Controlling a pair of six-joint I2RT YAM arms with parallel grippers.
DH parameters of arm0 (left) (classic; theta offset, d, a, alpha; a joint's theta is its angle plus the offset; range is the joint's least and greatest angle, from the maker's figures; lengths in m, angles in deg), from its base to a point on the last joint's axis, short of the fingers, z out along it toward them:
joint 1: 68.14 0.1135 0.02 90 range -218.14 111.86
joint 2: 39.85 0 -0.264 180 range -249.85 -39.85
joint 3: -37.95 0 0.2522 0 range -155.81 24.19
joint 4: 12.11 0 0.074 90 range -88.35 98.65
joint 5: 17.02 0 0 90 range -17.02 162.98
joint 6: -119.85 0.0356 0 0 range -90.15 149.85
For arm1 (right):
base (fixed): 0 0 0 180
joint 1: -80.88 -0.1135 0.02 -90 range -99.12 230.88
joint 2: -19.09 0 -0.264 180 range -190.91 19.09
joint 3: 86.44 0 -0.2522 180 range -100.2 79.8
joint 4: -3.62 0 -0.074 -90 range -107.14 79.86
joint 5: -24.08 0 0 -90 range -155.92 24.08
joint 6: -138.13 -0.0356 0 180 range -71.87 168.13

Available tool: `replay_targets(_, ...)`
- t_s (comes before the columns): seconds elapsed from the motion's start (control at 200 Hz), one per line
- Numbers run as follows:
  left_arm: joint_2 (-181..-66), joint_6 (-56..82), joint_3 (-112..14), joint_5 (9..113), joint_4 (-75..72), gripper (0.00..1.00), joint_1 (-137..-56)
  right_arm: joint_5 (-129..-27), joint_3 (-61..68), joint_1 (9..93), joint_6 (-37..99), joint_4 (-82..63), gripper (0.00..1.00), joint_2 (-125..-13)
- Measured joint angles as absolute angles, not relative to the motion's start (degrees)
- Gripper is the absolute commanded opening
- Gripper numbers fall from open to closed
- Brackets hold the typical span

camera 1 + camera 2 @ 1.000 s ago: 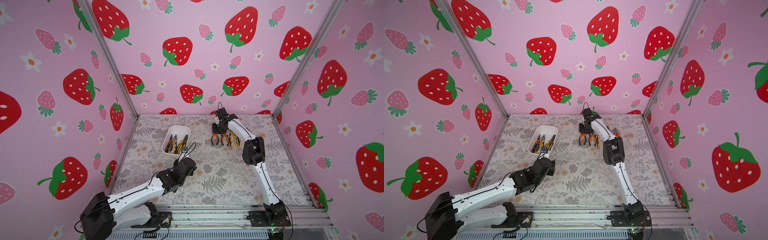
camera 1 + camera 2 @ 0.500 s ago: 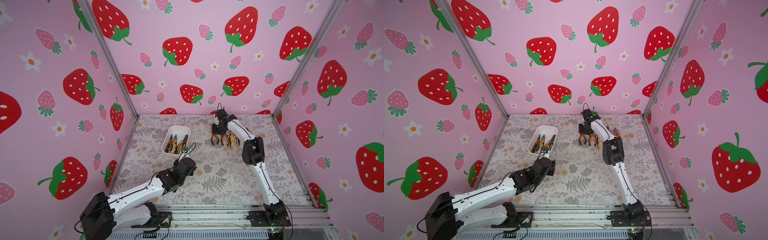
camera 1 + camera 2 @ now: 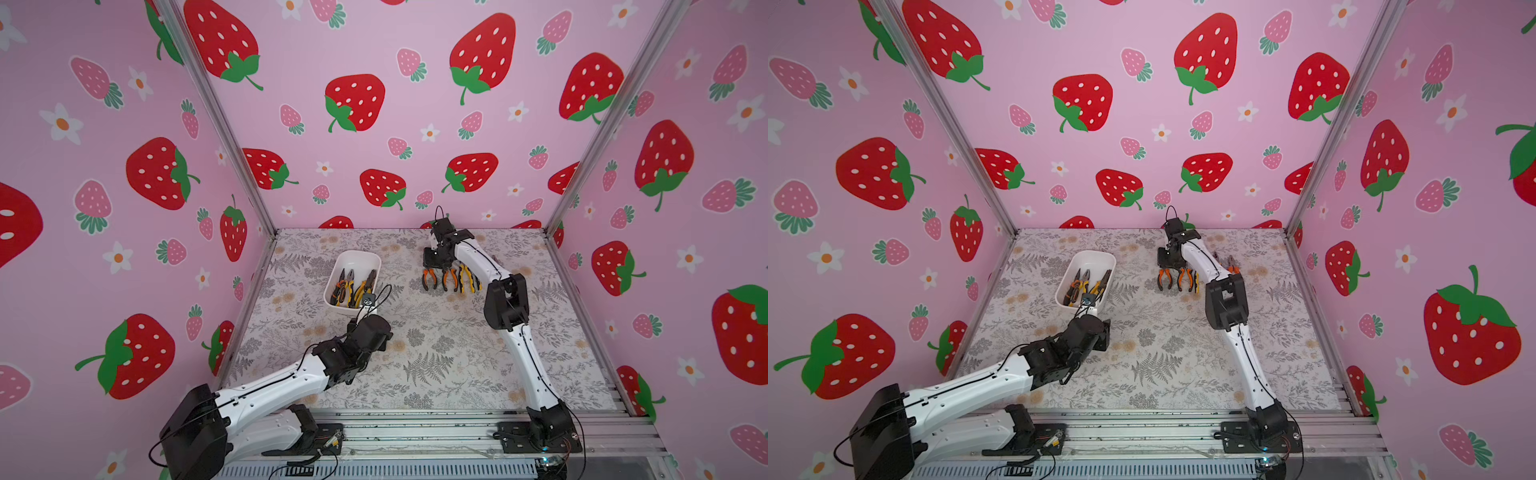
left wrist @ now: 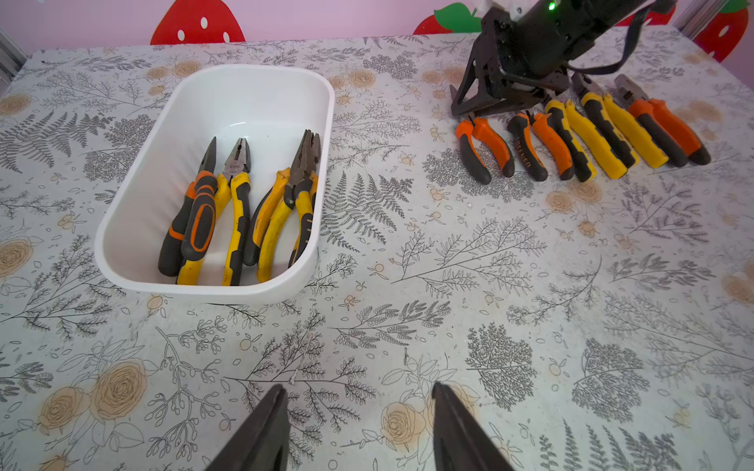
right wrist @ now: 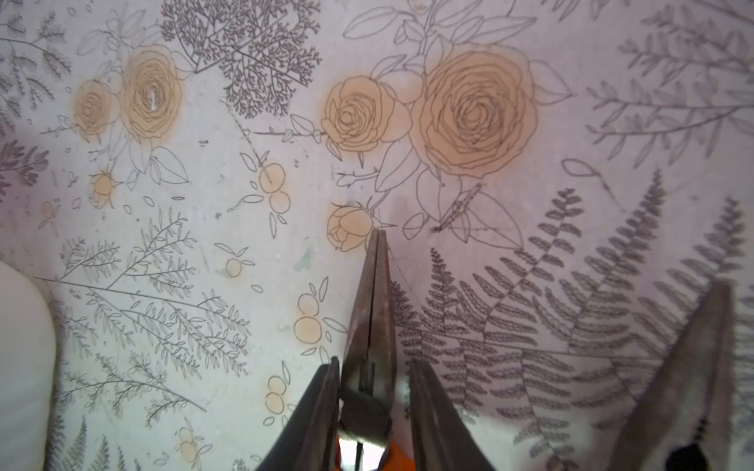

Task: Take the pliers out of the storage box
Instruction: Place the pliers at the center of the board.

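Observation:
The white storage box [image 3: 357, 254] [image 3: 1092, 253] [image 4: 253, 69] stands at the left rear of the table, with some orange-and-black and yellow-and-black pliers [image 4: 240, 204] [image 3: 353, 286] lying in it. Several more pliers [image 3: 451, 280] [image 3: 1177, 279] [image 4: 571, 134] lie in a row on the table to its right. My right gripper [image 5: 373, 361] [image 3: 433, 268] is low over the row's leftmost pair [image 5: 369, 310] [image 4: 483, 147]. Its jaws straddle the metal head, open, with a gap on one side. My left gripper [image 4: 357, 389] hovers open and empty over the table in front of the box.
Pink strawberry walls close the table on three sides, and metal rails run along the front edge. The right arm's elbow [image 3: 505, 299] hangs in front of the right end of the row. A corner of the box [image 5: 20, 346] shows in the right wrist view.
The right gripper's jaws have eased slightly apart around the pliers' head and the wrist has shifted a little. The left arm has not moved.

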State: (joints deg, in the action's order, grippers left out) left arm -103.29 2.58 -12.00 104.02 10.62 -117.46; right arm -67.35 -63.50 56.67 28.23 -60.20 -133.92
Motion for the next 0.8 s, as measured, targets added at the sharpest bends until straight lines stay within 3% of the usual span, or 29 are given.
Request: replay_targets(0.8, -103.31, 2.56, -11.98, 103.94, 10.62, 0.57, -117.24, -63.17, -55.99, 56.85, 28.03, -57.87, 0.27, -129.89)
